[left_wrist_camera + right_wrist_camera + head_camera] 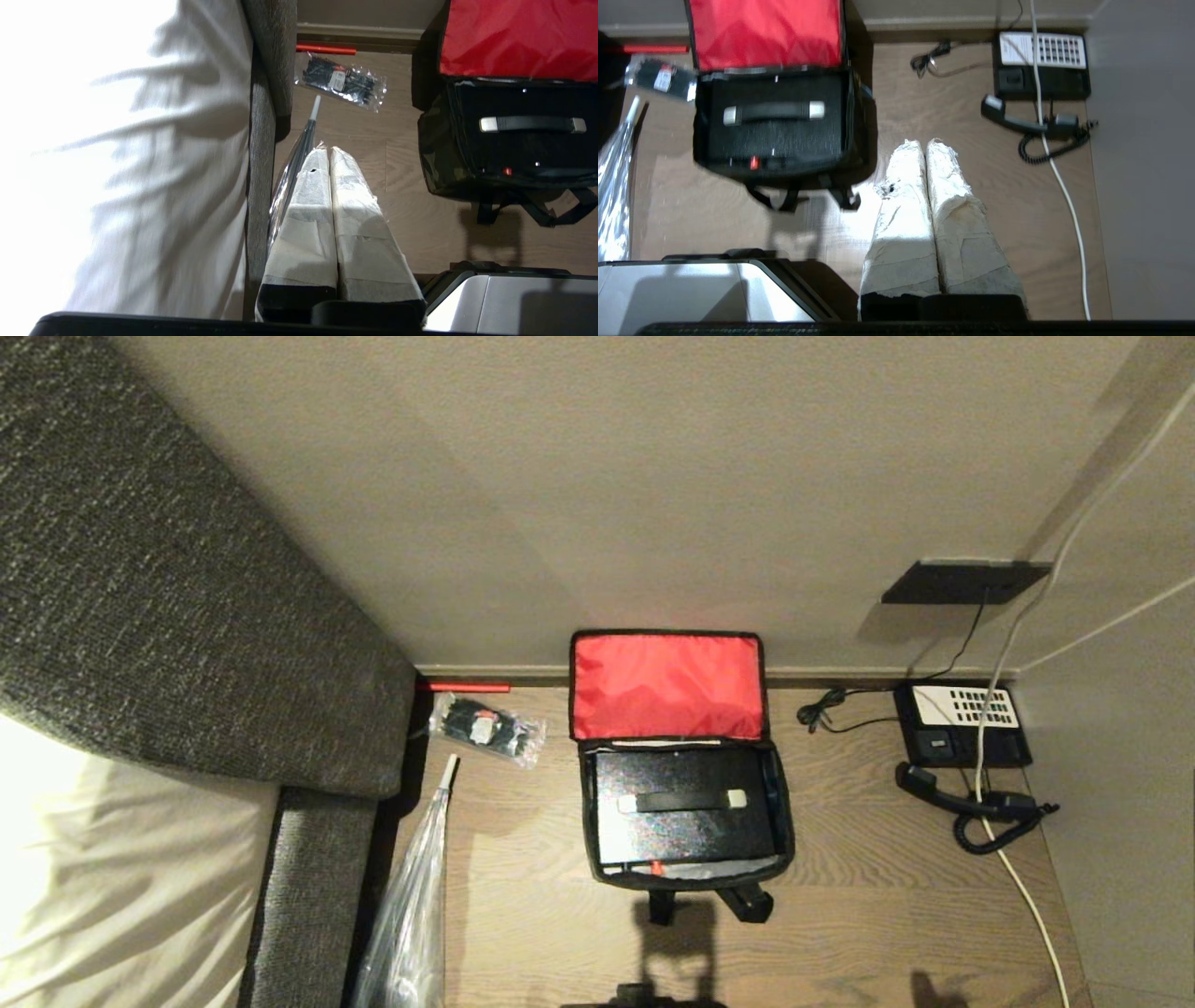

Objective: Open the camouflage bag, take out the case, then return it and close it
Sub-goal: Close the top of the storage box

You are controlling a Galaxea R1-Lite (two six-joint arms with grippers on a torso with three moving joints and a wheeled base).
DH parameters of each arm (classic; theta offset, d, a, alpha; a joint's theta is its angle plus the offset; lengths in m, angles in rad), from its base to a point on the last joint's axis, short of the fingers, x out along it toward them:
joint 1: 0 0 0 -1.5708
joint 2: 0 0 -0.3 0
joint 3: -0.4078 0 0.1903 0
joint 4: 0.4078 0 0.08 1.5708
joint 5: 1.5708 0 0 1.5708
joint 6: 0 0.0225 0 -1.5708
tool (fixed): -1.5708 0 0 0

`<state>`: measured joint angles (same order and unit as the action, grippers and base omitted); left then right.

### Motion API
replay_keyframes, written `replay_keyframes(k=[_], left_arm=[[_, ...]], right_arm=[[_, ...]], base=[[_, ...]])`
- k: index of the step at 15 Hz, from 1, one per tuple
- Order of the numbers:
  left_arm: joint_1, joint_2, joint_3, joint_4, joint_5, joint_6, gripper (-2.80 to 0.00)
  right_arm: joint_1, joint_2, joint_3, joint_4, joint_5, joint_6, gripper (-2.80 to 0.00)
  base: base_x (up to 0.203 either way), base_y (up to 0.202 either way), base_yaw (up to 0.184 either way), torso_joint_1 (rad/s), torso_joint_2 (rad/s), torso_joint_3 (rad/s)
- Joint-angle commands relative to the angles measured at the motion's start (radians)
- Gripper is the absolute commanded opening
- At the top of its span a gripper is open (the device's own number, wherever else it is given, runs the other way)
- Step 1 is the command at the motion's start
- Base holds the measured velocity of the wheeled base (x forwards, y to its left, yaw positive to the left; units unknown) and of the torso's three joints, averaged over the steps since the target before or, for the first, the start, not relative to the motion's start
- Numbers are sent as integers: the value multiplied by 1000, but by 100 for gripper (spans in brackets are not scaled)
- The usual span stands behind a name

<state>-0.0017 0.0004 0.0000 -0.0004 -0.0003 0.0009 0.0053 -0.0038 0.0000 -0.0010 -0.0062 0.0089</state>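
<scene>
Camouflage bag (686, 807) sits on the wooden floor (859, 896), about centre, close to the far wall. Its flap (667, 685) is thrown back against the wall, red lining up. The case (683, 805) lies flat inside the open bag, handle (681, 801) on top, running left to right.

Left end effector (329, 151): wrapped fingers pressed together, clenched on nothing, hanging over the floor left of the bag, near the clear plastic bag (406, 915) and the bed edge. Right end effector (924, 144): fingers likewise clenched, empty, over bare floor between the bag and the telephone (962, 723). Neither arm shows in the head view; both are moving.

Judgement: the opening step looks done, case still in the bag. So either removal is next, or the case is already back and only closing remains; the pictures cannot tell which.

If removal: one end effector must spread its fingers, come down over the handle, grip it across its short width and lift straight up, clear of the bag walls. If closing: catch the flap's far edge and fold it toward the near side.

Small packet of black items (487, 728) lies left of the bag, well apart.
</scene>
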Motion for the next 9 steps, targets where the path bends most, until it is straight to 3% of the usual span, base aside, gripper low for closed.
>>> replay_keyframes(k=[1, 3, 9], left_arm=[[0, -2, 0, -3, 0, 1, -280], [0, 0, 0, -1, -1, 1, -280], [0, 0, 0, -1, 0, 5, -280]], right_arm=[[1, 1, 2, -1, 0, 0, -280], [1, 1, 2, -1, 0, -1, -280], [1, 1, 2, -2, 0, 0, -280]], base=[[169, 0, -2, 2, 1, 4], [143, 0, 1, 4, 3, -2], [0, 0, 0, 0, 0, 0]])
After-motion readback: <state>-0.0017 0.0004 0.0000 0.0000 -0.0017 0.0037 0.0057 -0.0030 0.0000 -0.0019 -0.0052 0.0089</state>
